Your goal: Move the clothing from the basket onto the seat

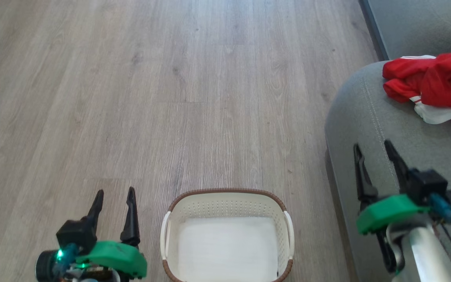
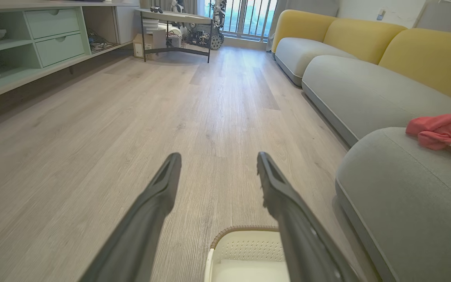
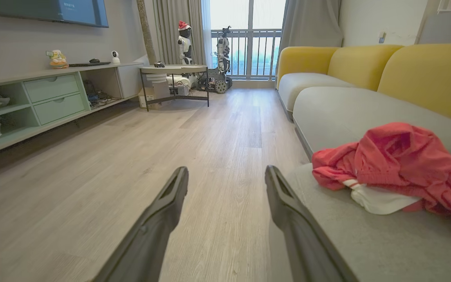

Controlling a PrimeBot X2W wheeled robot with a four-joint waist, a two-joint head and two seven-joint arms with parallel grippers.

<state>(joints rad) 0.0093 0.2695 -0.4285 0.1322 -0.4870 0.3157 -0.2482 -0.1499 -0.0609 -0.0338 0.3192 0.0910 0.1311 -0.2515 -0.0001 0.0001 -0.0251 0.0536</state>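
1. Both tools stand wide and empty in the head view: the left tool (image 1: 115, 190) beside the basket (image 1: 225, 191), the right tool (image 1: 372, 145) over the seat (image 1: 366, 117). The clothing (image 1: 437, 80) lies heaped near the seat's rounded corner, cut off at the frame edge. The basket's near end is cut off too, so look there before stopping.
2. Left wrist view: one finger (image 2: 300, 227) hides part of the basket.
3. Right wrist view: folds hide how many garments there are.

Head camera looks steeply down; both wrist cameras face forward, low, sharing floor (image 2: 92, 156) and seat (image 3: 366, 246).
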